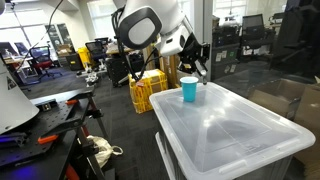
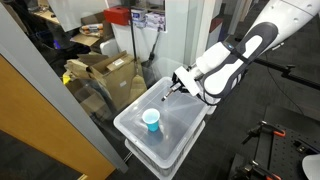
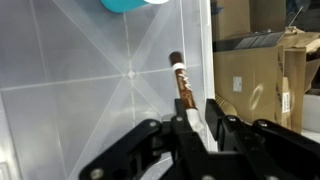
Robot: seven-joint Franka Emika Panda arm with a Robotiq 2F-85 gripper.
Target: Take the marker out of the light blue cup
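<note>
The black two-fingered gripper [image 3: 197, 120] comes into the wrist view from the bottom edge. Its fingers [image 3: 213, 115] are opening around the lower end of the marker [image 3: 181, 84], a thin brownish stick with a pale band near its far tip. The part of the marker between the fingers is hidden by the finger pads, so how far it reaches down cannot be told. The free end points away from the gripper, tilted a little to one side, above the translucent white plastic bin lid [image 3: 70, 100].

The marker is outside the light blue cup [image 3: 125, 4]. The top edge of the wrist view cuts the cup off, so only a sliver of turquoise shows, apart from the marker's tip.

In both exterior views the gripper [image 1: 199, 70] [image 2: 173, 88] hangs just beside the cup. The marker can be made out there as a thin stick. The small tapered cup [image 1: 189, 89] [image 2: 151, 121] stands upright on the lid of the bin [image 1: 240, 135] [image 2: 185, 130], near one of its edges.

The white arm [image 2: 250, 45] reaches in from the frame's edge, its base partly in sight. Brown cardboard boxes [image 3: 262, 80] [image 2: 105, 70] sit beyond the bin. In an exterior view a yellow crate [image 1: 150, 93] stands behind it, partly covered by the bin.
</note>
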